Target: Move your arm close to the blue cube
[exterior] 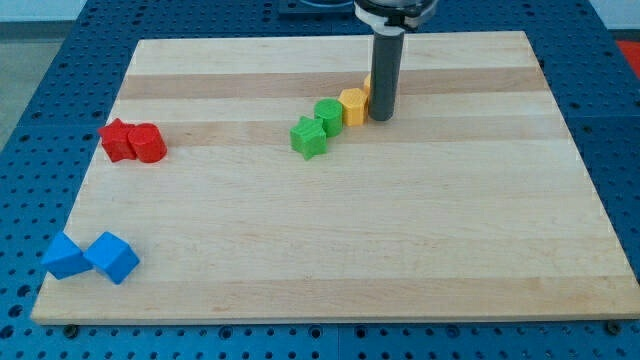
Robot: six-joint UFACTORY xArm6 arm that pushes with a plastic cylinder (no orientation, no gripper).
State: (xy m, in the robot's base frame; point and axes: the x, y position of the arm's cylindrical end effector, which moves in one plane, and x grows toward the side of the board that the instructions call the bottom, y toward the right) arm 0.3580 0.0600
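The blue cube [113, 257] lies near the board's bottom-left corner, touching a second blue block [64, 257] on its left. My tip [382, 118] rests on the board near the view's top centre, far to the upper right of the blue cube. It stands just right of a yellow block [353, 105]. Another yellow piece [368, 84] is mostly hidden behind the rod.
A green cylinder [328, 116] and a green star [309, 137] form a diagonal row with the yellow block. Two red blocks [132, 141] sit together at the left. The wooden board [420, 240] lies on a blue perforated table.
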